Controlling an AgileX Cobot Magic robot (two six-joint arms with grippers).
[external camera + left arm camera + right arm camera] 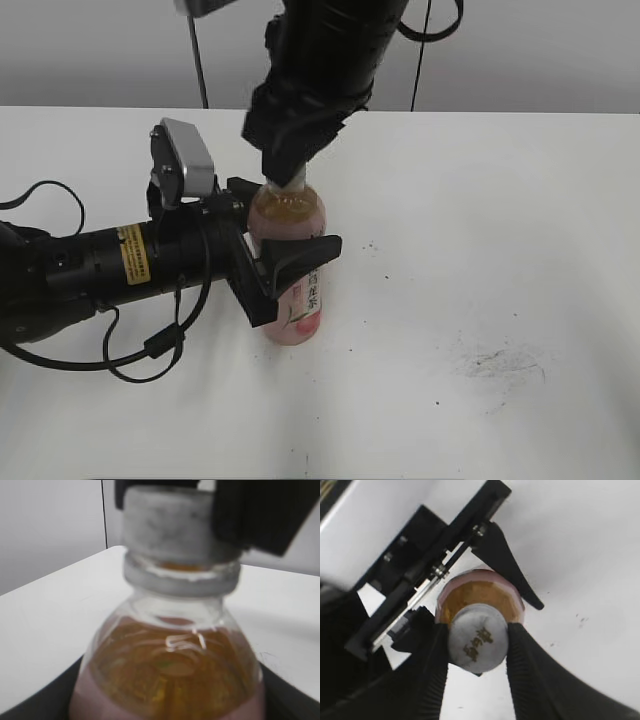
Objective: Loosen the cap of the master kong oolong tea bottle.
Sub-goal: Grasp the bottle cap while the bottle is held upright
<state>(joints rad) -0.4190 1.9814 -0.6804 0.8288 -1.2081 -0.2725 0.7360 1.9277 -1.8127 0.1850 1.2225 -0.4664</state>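
Note:
The master kong oolong tea bottle (291,214) stands upright on the white table, amber tea in its shoulder and a pink label below. My left gripper (285,238) comes in from the left, shut on the bottle's body; its black fingers (292,697) show at the lower corners of the left wrist view. The white cap (477,637) with its dark mark sits between the ribbed fingers of my right gripper (477,630), which comes down from above and presses on both sides of it. In the exterior view the right gripper (285,172) hides almost all of the cap.
The white table (480,230) stretches to the right of the bottle, with dark scuff marks (497,362) near the front right. The left arm's black cables (150,350) lie at the front left. A grey wall stands behind the table.

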